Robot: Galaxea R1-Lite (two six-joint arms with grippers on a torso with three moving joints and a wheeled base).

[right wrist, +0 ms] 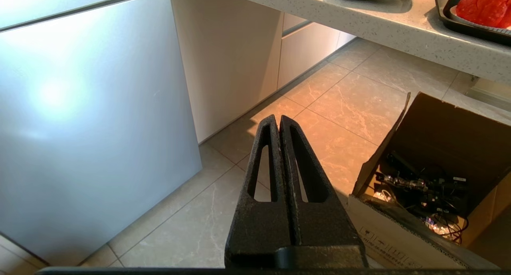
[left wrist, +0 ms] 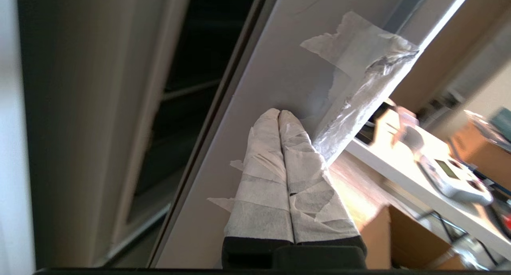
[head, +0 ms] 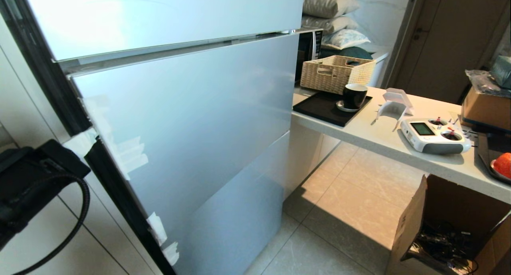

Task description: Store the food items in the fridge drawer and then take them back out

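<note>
Head view, fridge door ajar, pale counter [head: 383,135], tiled floor [head: 339,211]

Silvery-grey fridge door [head: 191,119] with white tape scraps, speckled pale tabletop [head: 371,135], red food item [head: 504,164] in a black tray, woven beige basket [head: 335,72], tan marbled floor tiles [head: 351,203].

A home kitchen is showing here: a tall silver-grey glossy fridge [head: 187,119] is standing beside a pale speckled stone counter [head: 383,135], with a microwave oven [head: 309,47] sitting behind a woven wicker basket [head: 335,71], a dark glossy cup [head: 354,95], stacked grey pillows [head: 329,11] and beige marbled floor tiles [head: 351,203] lying below.
</note>
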